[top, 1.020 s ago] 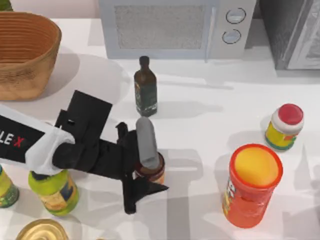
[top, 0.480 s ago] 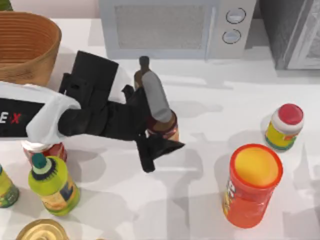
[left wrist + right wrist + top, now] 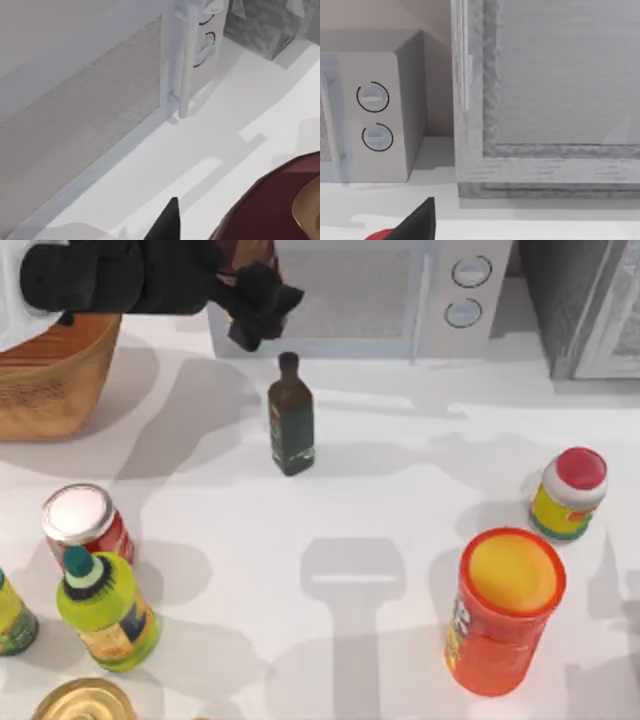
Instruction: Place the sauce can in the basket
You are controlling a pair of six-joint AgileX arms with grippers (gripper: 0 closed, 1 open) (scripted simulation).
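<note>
Left gripper (image 3: 245, 275) has carried the clamped sauce can (image 3: 272, 207) up beside the basket (image 3: 50, 380).

The basket (image 3: 45, 390) is half hidden beneath the left arm.

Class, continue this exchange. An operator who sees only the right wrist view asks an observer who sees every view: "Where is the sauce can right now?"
Observer: The left end effector holds the sauce can in the air, in front of the microwave.
Operator: Is it above the basket?
Observer: Not yet. The basket sits to its left, at the table's back left.
Operator: What stands nearby?
Observer: A dark bottle stands upright on the table, just forward of the end effector.
</note>
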